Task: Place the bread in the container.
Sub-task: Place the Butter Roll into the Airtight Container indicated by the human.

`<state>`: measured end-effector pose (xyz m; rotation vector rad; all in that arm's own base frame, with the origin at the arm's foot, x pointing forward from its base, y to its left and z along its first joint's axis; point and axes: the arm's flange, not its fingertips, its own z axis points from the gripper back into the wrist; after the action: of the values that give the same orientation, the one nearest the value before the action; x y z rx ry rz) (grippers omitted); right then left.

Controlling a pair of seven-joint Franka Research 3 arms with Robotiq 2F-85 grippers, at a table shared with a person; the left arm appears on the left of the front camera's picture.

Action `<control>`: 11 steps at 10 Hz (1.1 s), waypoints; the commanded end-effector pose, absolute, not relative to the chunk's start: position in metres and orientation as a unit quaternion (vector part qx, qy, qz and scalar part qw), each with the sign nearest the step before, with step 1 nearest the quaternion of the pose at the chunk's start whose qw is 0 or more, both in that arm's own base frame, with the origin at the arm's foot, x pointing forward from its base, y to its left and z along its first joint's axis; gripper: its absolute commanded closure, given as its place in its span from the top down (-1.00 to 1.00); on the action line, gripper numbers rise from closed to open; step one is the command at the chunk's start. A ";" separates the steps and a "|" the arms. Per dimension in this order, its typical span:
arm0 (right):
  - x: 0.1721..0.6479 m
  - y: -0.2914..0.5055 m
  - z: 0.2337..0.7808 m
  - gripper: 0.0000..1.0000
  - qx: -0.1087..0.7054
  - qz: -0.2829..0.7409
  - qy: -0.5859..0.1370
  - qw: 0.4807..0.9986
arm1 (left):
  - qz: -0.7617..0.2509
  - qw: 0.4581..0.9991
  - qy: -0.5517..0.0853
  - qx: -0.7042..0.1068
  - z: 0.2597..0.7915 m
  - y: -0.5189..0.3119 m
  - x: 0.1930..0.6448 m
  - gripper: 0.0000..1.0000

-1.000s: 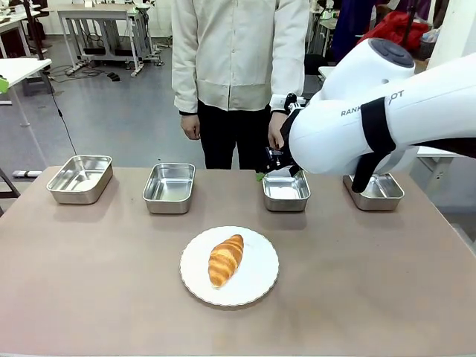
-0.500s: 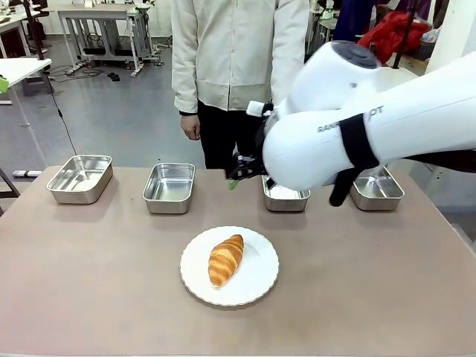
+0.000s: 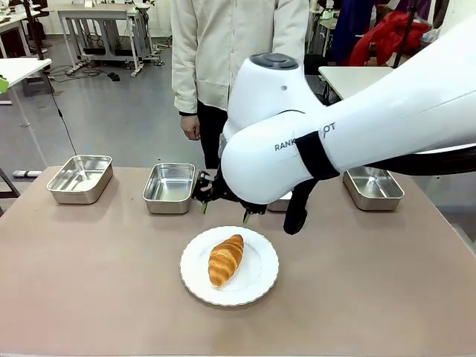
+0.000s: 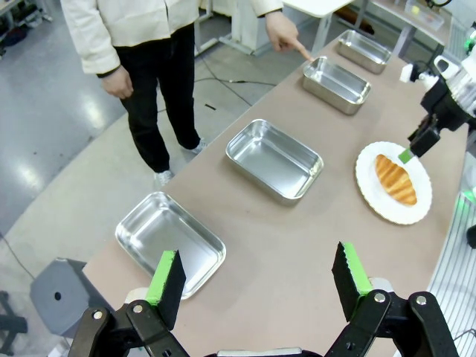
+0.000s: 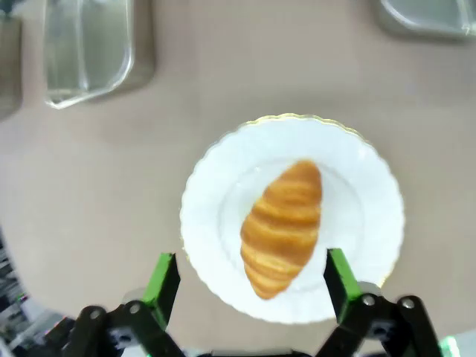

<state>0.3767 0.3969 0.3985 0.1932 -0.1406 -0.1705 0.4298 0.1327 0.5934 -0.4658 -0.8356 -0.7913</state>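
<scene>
The bread, a golden-brown croissant [image 3: 225, 259], lies on a round white plate [image 3: 260, 271] at the table's middle front. My right gripper [image 3: 223, 210] hangs open just above the plate's far edge. In its wrist view the croissant [image 5: 282, 227] lies between and ahead of the open fingers [image 5: 163, 279]. My left gripper [image 4: 258, 279] is open and empty, high above the table's left end. Four steel pans stand in a row. The person's finger [image 4: 297, 48] points at the third pan [image 4: 336, 74], which in the front view is mostly hidden behind my right arm [image 3: 277, 203].
The other pans stand at the far left [image 3: 80, 178], left of centre [image 3: 169, 187] and far right [image 3: 373, 187]. The person [image 3: 238, 52] stands at the far edge behind the pans. My right arm's white bulk [image 3: 335, 141] spans the right half of the table.
My right arm has swung left and down, from over the third pan to just beyond the plate with the croissant. The croissant and the pans have not moved.
</scene>
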 end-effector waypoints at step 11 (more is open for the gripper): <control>0.367 0.397 0.325 1.00 0.078 -0.138 -0.002 0.987 | -0.376 0.808 -0.396 -0.220 0.593 0.133 0.428 1.00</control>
<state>0.3676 0.3964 0.3324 0.1179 -0.0114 -0.2788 0.4298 0.1328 0.5934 -0.4657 -0.8356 -0.7911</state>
